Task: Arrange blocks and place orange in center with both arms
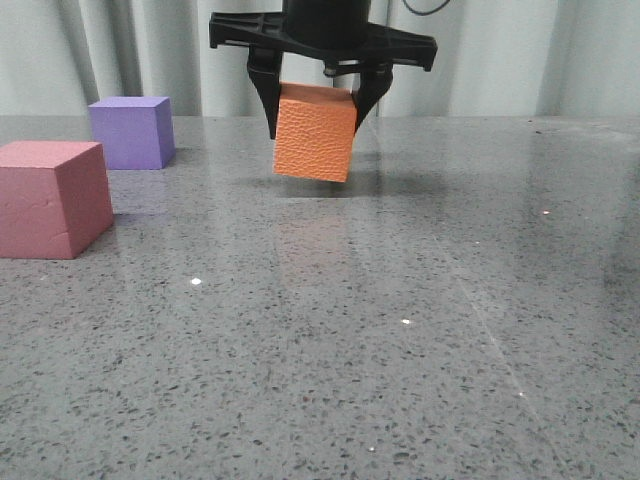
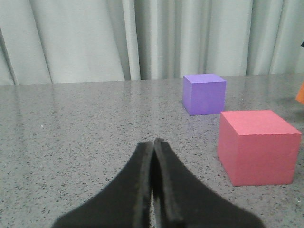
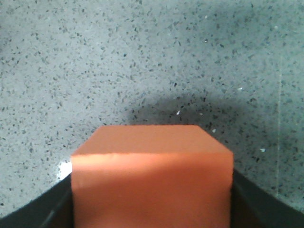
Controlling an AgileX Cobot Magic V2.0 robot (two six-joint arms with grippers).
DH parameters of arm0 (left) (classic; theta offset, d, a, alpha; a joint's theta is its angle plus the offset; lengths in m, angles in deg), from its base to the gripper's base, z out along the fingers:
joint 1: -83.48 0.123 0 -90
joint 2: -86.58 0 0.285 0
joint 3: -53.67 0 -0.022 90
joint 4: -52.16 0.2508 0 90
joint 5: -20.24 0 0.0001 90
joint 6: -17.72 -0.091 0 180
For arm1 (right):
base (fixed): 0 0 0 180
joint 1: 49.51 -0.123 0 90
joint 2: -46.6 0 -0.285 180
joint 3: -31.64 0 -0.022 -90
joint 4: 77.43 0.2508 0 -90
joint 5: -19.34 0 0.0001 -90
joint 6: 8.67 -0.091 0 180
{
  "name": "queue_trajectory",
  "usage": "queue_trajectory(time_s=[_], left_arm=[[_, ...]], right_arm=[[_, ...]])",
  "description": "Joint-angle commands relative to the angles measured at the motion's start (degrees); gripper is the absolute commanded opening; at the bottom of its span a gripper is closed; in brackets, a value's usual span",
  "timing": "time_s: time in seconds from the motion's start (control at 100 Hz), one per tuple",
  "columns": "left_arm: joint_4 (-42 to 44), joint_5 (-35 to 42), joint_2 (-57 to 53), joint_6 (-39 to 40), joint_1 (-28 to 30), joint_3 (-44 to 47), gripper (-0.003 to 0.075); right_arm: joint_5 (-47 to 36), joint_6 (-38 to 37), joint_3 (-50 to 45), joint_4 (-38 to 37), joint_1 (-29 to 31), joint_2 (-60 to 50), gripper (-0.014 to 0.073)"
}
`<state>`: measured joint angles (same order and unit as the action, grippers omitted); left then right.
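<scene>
My right gripper is shut on the orange cube and holds it tilted a little above the grey table, near the middle at the back. The orange cube fills the right wrist view between the two black fingers. The pink-red cube sits at the left, and the purple cube stands behind it. Both show in the left wrist view, the pink-red cube nearer and the purple cube farther. My left gripper is shut and empty, low over the table, apart from both cubes.
The speckled grey table stretches forward of the cubes. A pale curtain hangs behind the table's far edge. An orange sliver shows at the edge of the left wrist view.
</scene>
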<state>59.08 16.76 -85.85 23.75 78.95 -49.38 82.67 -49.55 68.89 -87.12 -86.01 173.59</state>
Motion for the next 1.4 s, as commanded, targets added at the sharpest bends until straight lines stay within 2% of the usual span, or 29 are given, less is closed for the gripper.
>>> queue_trajectory(time_s=[0.0, 0.17, 0.24, 0.34, 0.46, 0.53, 0.67, 0.92, 1.09, 1.24, 1.39], left_arm=[[-0.4, 4.7, -1.9, 0.0, 0.1, 3.0, -0.0019], [-0.4, 4.7, -1.9, 0.0, 0.1, 3.0, -0.0019], [-0.4, 4.7, -1.9, 0.0, 0.1, 3.0, -0.0019], [-0.4, 4.7, -1.9, 0.0, 0.1, 3.0, -0.0019], [-0.4, 4.7, -1.9, 0.0, 0.1, 3.0, -0.0019], [-0.4, 4.7, -1.9, 0.0, 0.1, 3.0, -0.0019], [-0.4, 4.7, -1.9, 0.0, 0.1, 3.0, -0.0019], [-0.4, 4.7, -1.9, 0.0, 0.1, 3.0, -0.0019], [-0.4, 4.7, -1.9, 0.0, 0.1, 3.0, -0.0019], [-0.4, 4.7, -1.9, 0.0, 0.1, 3.0, -0.0019], [-0.4, 4.7, -1.9, 0.0, 0.1, 3.0, -0.0019]], right_arm=[[-0.9, -0.3, 2.0, -1.4, 0.0, -2.6, 0.0245], [-0.8, -0.3, 2.0, -0.9, 0.0, -2.0, 0.0249], [-0.9, -0.3, 2.0, -0.9, 0.0, -2.0, 0.0281], [-0.9, -0.2, 2.0, -0.9, 0.0, -2.0, 0.0398], [-1.0, -0.2, 2.0, -0.1, 0.0, -2.0, 0.0596], [-0.7, -0.2, 2.0, -0.1, 0.0, -2.0, 0.0669], [-1.3, 1.1, 2.0, -0.1, 0.0, -2.8, 0.0650], [-2.7, 11.3, 3.1, -0.3, 0.2, -8.2, 0.0650], [-2.6, 15.6, 3.1, -5.2, 1.1, -14.2, 0.0650], [-1.1, 22.6, 2.8, -5.8, 3.5, -19.5, 0.0650], [-1.0, 26.1, -1.1, -5.8, 6.8, -25.8, 0.0650]])
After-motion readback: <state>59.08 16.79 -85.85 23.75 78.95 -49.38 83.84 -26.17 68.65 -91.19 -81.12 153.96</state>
